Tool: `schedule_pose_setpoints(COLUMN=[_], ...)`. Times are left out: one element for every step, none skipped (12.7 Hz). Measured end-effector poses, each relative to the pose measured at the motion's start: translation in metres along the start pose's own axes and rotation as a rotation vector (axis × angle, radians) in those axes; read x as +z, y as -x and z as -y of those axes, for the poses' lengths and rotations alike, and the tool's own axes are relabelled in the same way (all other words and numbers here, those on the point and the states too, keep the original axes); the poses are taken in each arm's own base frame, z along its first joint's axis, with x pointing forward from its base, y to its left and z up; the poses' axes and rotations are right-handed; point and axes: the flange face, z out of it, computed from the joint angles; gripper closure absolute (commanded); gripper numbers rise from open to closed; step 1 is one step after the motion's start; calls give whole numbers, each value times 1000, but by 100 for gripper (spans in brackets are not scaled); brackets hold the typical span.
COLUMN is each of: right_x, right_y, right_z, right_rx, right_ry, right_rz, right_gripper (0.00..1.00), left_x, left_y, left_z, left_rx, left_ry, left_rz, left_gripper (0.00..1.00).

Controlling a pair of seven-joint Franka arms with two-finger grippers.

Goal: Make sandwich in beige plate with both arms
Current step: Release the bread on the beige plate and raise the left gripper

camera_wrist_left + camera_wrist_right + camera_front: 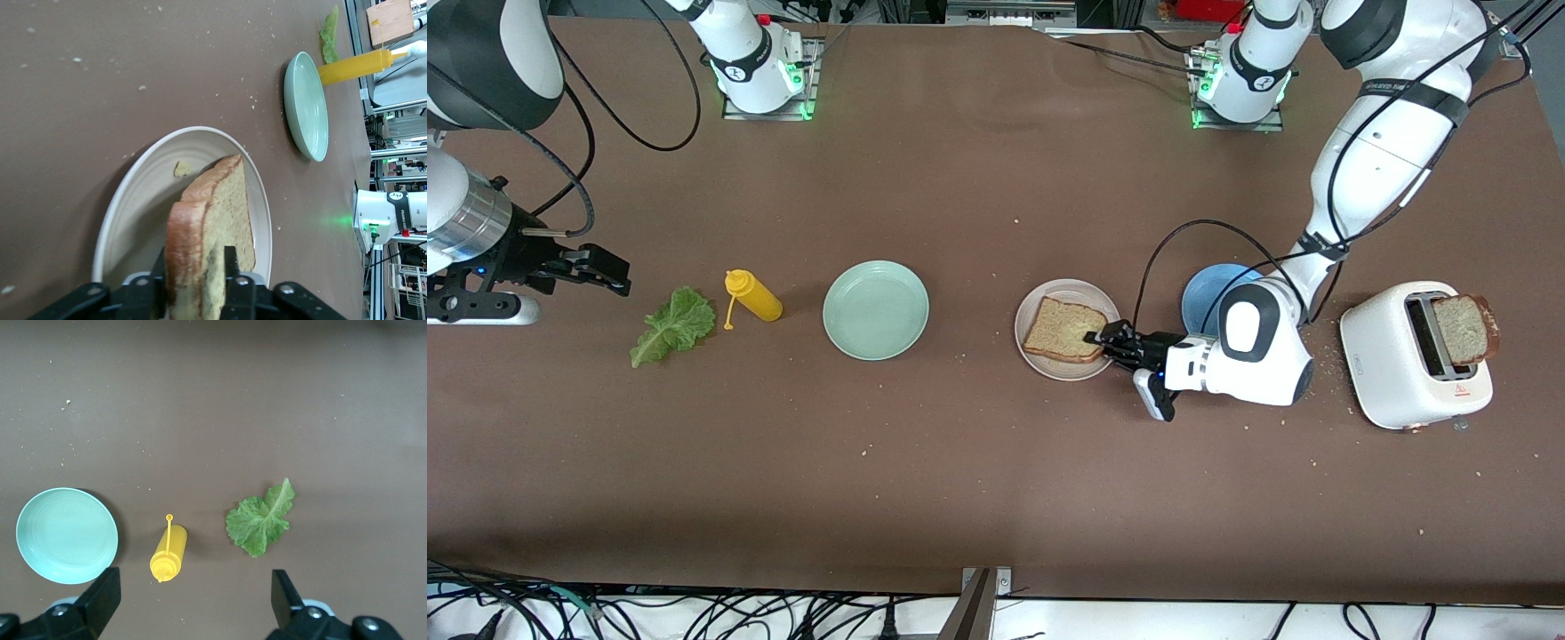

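Note:
The beige plate lies mid-table toward the left arm's end. A slice of brown toast rests on it. My left gripper is partly open and opening at the toast's edge, letting go of it; the left wrist view shows the slice between the fingers over the plate. A second toast slice sticks out of the white toaster. The green lettuce leaf lies toward the right arm's end. My right gripper is open, up beside the lettuce, which also shows in the right wrist view.
A yellow squeeze bottle lies beside the lettuce. A mint-green plate sits between the bottle and the beige plate. A blue plate lies partly under the left arm. Crumbs dot the table near the toaster.

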Motion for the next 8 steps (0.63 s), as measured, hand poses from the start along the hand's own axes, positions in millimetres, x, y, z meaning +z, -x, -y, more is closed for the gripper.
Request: schedule_pose_setpoints(right_x=[0, 0, 1, 1, 1, 2, 2, 2], right_y=[0, 0, 0, 0, 0, 0, 0, 0], right_z=[0, 0, 0, 0, 0, 0, 0, 0], right_rx=[0, 0, 0, -6, -25, -61, -106, -161], right_ry=[0, 0, 0, 0, 0, 0, 0, 0], right_rz=[0, 1, 2, 2, 3, 4, 5, 6], right_gripper=[0, 0, 0, 0, 0, 0, 0, 0], left_x=[7, 10, 10, 7, 5, 3, 1, -2], left_y=[-3, -4, -4, -3, -4, -5, -7, -8], left_z=[-5, -7, -6, -4, -4, -6, -9, -11], left_rx=[5, 13, 23, 29, 35, 41, 46, 53], left_ry=[-3, -7, -8, -10, -11, -14, -17, -20], left_rz=[-1, 0, -1, -4, -7, -10, -12, -15], left_gripper=[0, 0, 0, 0, 0, 0, 0, 0])
